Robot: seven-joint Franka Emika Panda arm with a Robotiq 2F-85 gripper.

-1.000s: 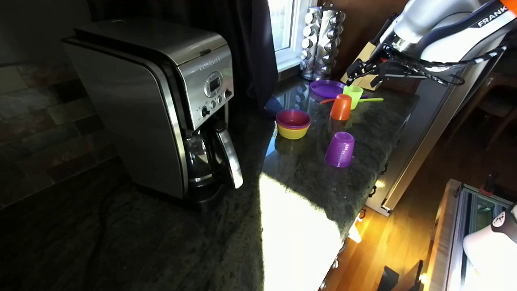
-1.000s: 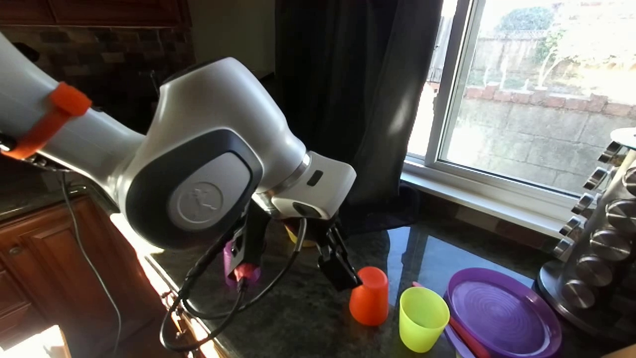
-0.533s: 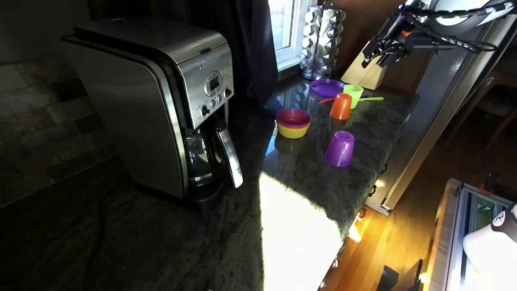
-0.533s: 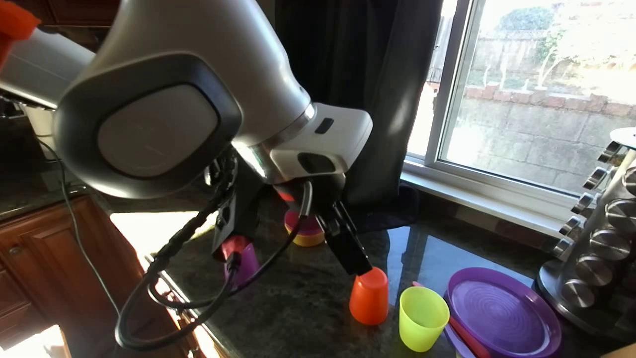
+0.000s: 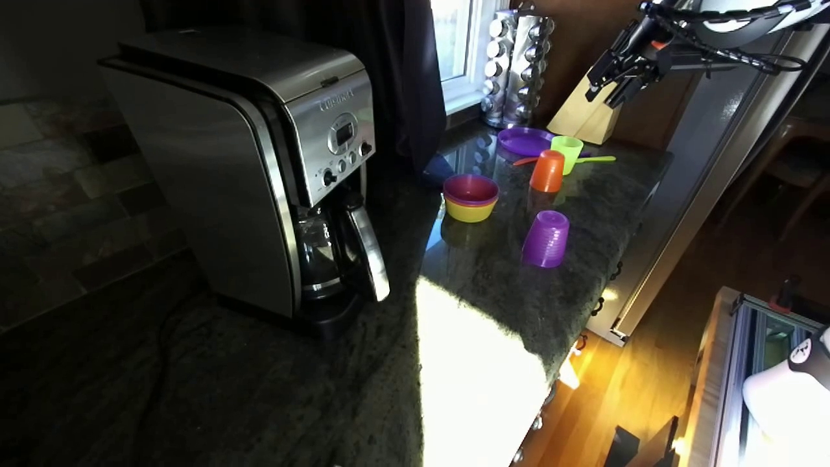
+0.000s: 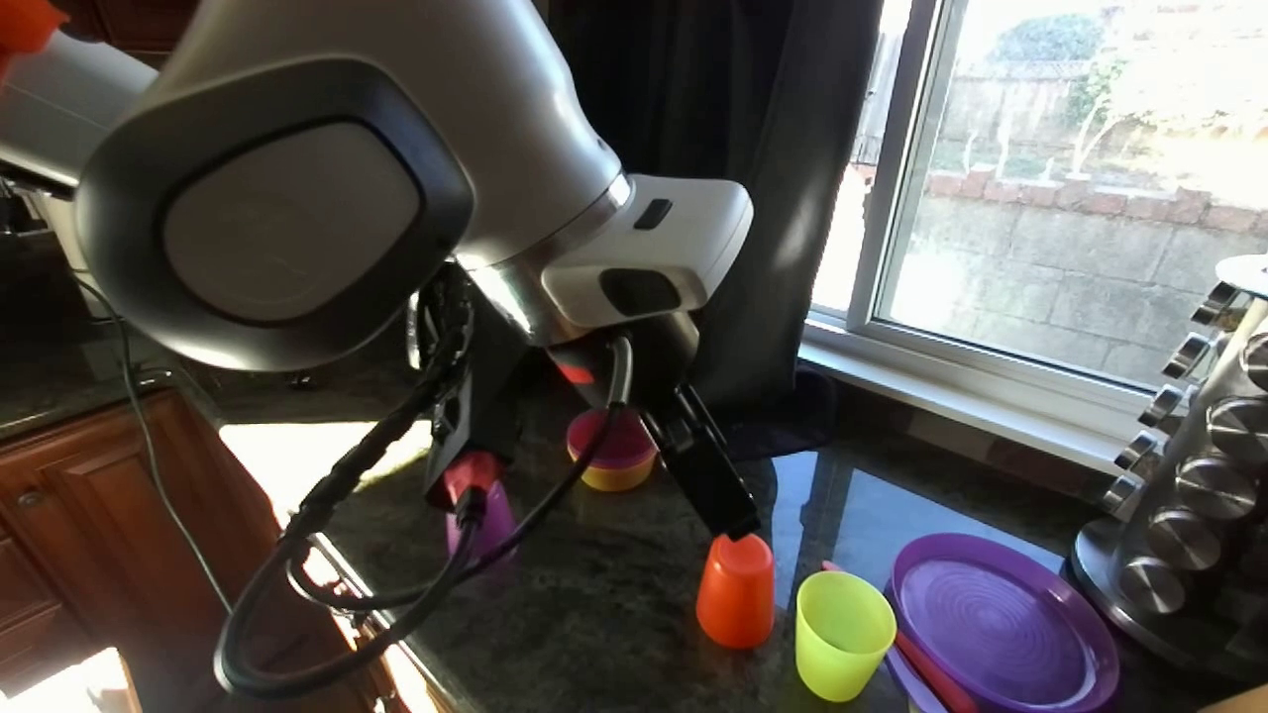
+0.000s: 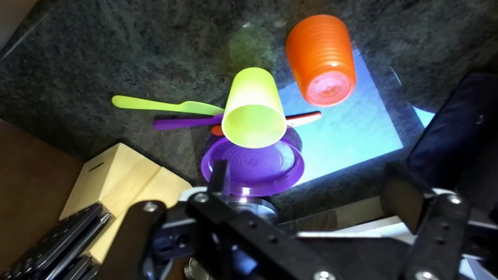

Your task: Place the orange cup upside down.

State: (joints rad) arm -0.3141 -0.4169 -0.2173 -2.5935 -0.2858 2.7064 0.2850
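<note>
The orange cup point(image 7: 321, 62) stands upside down on the dark counter point(image 7: 155, 46), its closed base facing the camera in the upper right of the wrist view. In both exterior views it also rests mouth down. In an exterior view the gripper point(image 5: 601, 97) hangs in the upper right of the frame, above the counter and apart from the orange cup. In the wrist view its two fingers point(image 7: 402, 198) are spread wide apart across the lower part of the frame, and it holds nothing. Near the orange cup, a yellow-green cup point(image 7: 255, 93) stands upright at the middle of the wrist view, with a purple plate point(image 7: 253, 163) just below it in the frame. A green knife point(image 7: 163, 105) and a purple utensil point(image 7: 183, 123) reach out to the left of that cup, and a red utensil point(image 7: 305, 118) shows to its right. A knife block point(image 7: 128, 175) stands in the lower left. In an exterior view, a purple cup point(image 5: 546, 240) stands upside down right of centre, with nested bowls point(image 5: 470, 213) to its upper left.
</note>
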